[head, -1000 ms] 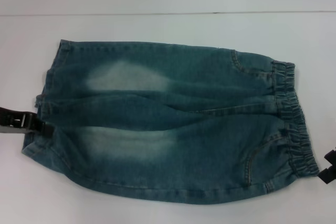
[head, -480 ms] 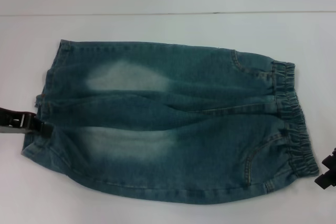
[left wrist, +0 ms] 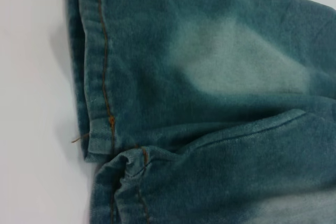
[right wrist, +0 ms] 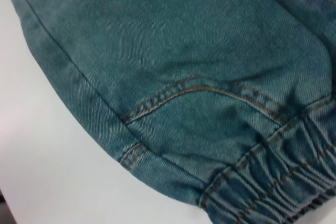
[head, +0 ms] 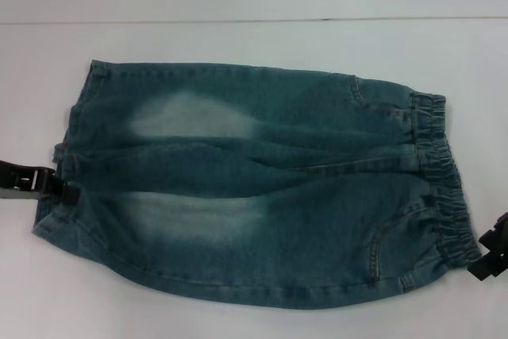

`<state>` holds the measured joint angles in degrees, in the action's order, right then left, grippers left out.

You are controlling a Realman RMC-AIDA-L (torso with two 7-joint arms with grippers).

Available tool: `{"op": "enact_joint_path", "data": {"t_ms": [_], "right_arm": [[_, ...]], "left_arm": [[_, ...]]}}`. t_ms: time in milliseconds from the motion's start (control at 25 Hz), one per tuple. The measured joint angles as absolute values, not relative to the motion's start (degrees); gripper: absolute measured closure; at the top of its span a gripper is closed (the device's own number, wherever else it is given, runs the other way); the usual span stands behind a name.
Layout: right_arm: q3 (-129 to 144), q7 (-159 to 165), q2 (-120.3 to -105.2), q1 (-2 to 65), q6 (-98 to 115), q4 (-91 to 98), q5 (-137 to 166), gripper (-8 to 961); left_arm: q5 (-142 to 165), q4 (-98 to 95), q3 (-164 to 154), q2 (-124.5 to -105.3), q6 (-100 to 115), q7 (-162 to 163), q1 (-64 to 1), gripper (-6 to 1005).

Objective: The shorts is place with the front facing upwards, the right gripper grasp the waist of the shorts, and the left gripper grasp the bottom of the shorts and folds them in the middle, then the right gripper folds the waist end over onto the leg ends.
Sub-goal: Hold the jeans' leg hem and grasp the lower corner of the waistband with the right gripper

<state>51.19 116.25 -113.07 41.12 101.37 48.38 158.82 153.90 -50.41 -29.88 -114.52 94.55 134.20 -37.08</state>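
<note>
Currently the shorts (head: 254, 192) lie flat on the white table (head: 238, 45), front up, spread sideways in the head view: waist to the robot's right, leg ends to its left. Two pale faded patches show on the thighs, w/ a fold line running between the legs.

The left gripper (head: 70, 193) sits at the left edge of the head view, right at the bottom of the shorts (head: 63, 164), near the notch where the two cuffs meet. Only its dark tip shows against the hem; its fingers are shut, but can't tell whether they have any cloth. Left wrist view looks straight down on the hems (left wrist: 100, 108): orange-tan stitching along the cuffs, one cuff slightly overlapping the other at the crotch gap, a loose thread end poking out onto the table.

The right gripper (head: 488, 256) is at the right edge of the head view, just beside the near corner of the gathered waistband (head: 444, 196), low by the table. Contact w/ the denim isn't clear, but its fingers are open. Right wrist view shows that corner up close: puckered elastic (right wrist: 278, 182), curved pocket seam (right wrist: 194, 90), side seam, bare table next to it.
</note>
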Motion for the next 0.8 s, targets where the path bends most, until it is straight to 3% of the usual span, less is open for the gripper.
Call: {"op": "enact_joint_path", "data": {"t_ms": [800], "right_arm": [[52.2, 116.5, -113.65, 42.8, 100.6, 46.9, 158.8, 266]], "left_arm": [[153.9, -50.4, -29.7, -114.35, 94.1, 134.0, -37.0, 999]]}}
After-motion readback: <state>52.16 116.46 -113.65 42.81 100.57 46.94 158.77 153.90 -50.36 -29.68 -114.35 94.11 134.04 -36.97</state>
